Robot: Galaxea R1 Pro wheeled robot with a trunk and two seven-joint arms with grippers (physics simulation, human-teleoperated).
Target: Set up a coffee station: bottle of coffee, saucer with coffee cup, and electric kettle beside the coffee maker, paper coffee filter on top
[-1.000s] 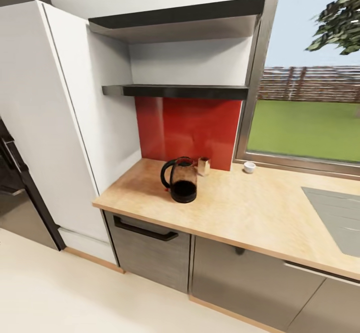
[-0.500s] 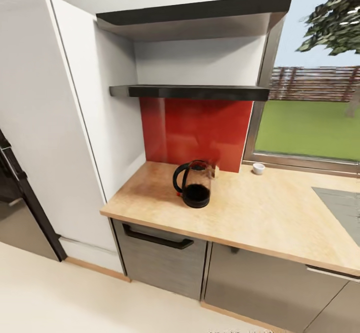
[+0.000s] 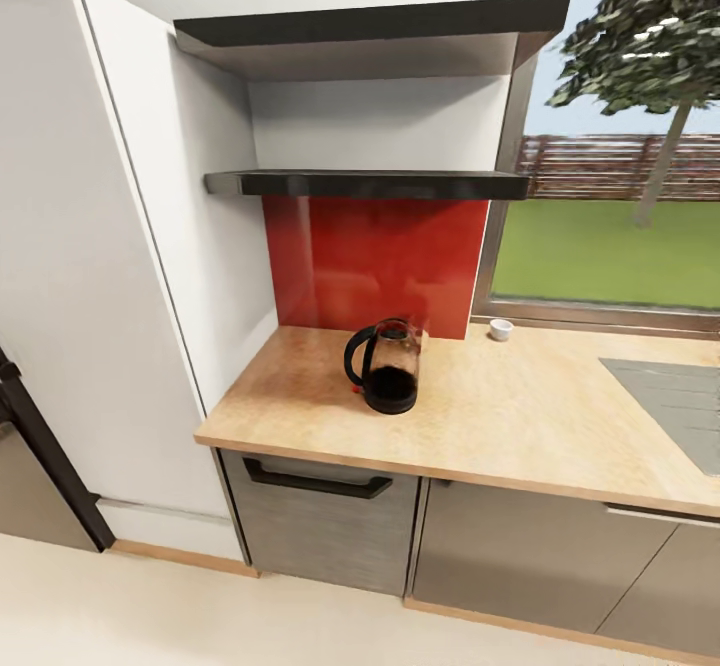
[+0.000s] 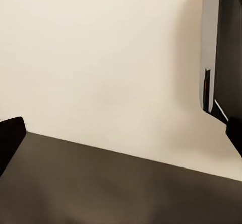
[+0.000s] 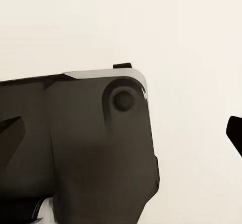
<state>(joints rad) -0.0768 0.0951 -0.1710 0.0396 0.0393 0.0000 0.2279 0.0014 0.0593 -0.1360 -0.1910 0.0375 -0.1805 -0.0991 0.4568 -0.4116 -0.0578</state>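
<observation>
The electric kettle [image 3: 385, 368], clear glass with a black handle and base, stands on the kitchen countertop [image 3: 520, 421] in front of a red backsplash. A small white coffee cup [image 3: 500, 329] sits by the window sill at the back. The kitchen shelf [image 3: 365, 184] is seen edge-on above the backsplash, so its top is hidden. A second dark shelf [image 3: 370, 26] hangs higher. The coffee maker, bottle of coffee, paper coffee filter and saucer are out of view. My left gripper [image 4: 121, 135] and right gripper [image 5: 121, 130] are open with nothing held, over cream floor and my own dark body.
A tall white cabinet [image 3: 110, 246] bounds the counter's left end, with a dark appliance [image 3: 30, 436] beyond it. A grey inset panel [image 3: 670, 401] lies in the counter at right. Dark cabinet fronts with a black drawer handle [image 3: 315, 481] face me across cream floor [image 3: 150, 616].
The head camera has shifted, so the whole scene has slid and more of the tree outside shows. The kettle and cup have not moved on the counter.
</observation>
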